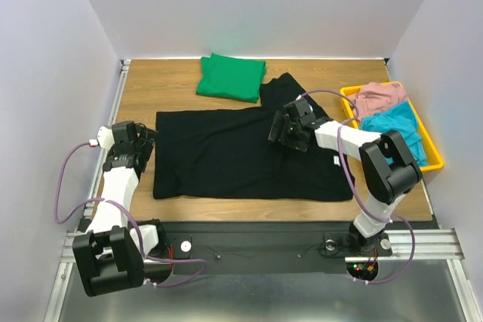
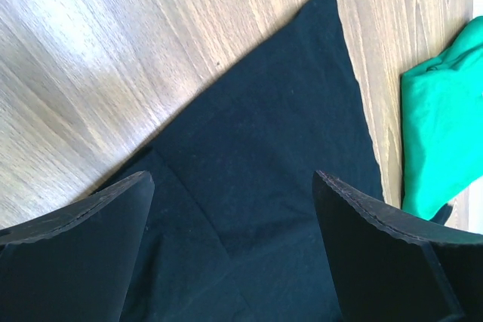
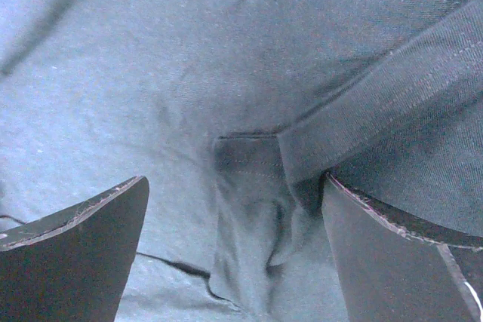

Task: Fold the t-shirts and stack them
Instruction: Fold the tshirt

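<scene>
Left hand (image 2: 232,180) spread over black shirt (image 2: 279,126) corner; seemingly not touching.

No legible text anywhere.

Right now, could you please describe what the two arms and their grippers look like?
Both arms are built alike: the left arm and right arm have white links joined by bulky black joints. A lavender cable loops along each one. The left gripper and right gripper carry broad, matte black fingers with tapered tips.
</scene>
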`<action>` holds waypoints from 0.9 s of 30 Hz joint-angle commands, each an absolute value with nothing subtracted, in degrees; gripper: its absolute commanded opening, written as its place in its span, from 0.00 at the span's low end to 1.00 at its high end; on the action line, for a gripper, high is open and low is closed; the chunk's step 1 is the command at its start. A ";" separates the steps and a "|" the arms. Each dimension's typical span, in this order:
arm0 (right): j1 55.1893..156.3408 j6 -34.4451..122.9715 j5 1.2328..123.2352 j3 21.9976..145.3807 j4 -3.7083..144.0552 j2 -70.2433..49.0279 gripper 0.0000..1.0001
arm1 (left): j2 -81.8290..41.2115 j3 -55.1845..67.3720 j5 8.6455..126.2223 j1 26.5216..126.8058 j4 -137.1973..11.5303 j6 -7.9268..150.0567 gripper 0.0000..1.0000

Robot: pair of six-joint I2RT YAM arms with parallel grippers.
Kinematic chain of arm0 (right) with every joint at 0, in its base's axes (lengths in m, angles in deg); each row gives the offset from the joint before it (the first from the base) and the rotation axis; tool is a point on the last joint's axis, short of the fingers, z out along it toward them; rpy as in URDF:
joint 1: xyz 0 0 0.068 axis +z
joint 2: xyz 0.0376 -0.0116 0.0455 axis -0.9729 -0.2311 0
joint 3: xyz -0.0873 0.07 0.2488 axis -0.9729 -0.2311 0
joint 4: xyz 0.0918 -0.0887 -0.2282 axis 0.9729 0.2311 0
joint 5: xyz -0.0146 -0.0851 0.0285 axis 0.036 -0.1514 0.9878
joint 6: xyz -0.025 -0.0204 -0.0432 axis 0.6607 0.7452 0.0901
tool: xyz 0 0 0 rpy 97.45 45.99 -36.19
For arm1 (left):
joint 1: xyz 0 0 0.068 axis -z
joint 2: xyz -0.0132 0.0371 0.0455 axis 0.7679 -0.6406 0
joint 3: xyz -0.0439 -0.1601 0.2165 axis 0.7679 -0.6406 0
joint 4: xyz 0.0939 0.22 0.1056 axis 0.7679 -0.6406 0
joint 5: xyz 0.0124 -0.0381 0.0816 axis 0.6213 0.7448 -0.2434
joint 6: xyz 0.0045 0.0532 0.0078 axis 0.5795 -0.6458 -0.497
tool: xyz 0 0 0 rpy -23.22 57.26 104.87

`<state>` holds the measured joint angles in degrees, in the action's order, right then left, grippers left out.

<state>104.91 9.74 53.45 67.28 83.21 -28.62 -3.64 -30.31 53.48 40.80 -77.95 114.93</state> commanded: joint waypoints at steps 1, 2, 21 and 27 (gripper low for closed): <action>105.90 10.91 56.62 72.30 77.58 -30.33 1.00 | -4.05 -26.70 52.32 41.02 -76.28 112.75 0.98; 106.08 10.74 55.57 72.39 77.66 -29.82 1.00 | -4.31 -26.35 52.32 41.02 -76.54 112.49 0.99; 114.08 20.93 40.18 85.12 91.63 -35.24 0.86 | -6.60 -26.96 52.41 41.02 -77.33 108.00 0.98; 114.08 19.97 33.33 88.30 94.01 -39.47 0.64 | -6.51 -28.10 53.46 41.02 -76.10 107.74 0.98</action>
